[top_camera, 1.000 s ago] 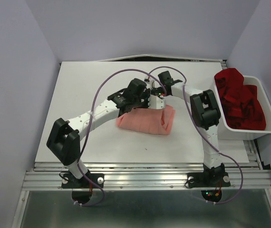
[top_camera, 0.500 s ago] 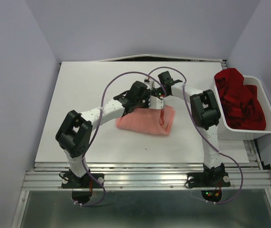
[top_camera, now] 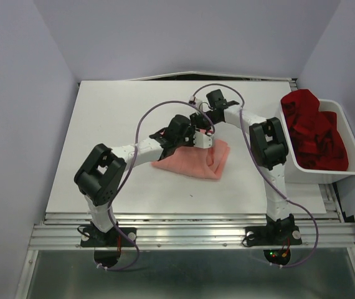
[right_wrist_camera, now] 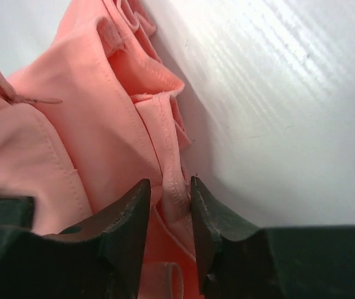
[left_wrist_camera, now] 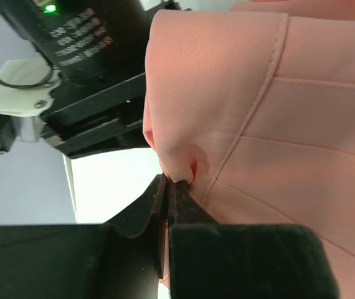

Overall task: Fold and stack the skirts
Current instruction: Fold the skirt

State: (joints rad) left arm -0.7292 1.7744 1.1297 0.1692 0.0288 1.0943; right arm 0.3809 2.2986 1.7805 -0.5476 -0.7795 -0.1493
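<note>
- We see the salmon-pink skirt (top_camera: 193,161) lying folded over in the middle of the table (top_camera: 103,137).
- The deep red skirt (top_camera: 311,134) sits heaped in the white bin (top_camera: 354,163).
- Our left gripper (left_wrist_camera: 167,185) pinches a pink fold.
- Our right gripper (right_wrist_camera: 168,193) is closing on the hem.

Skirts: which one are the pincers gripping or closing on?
The salmon-pink skirt, lying on the table with cloth between the fingers of the left pincer and right pincer. The deep red skirt sits untouched, bunched in the white bin.
</note>
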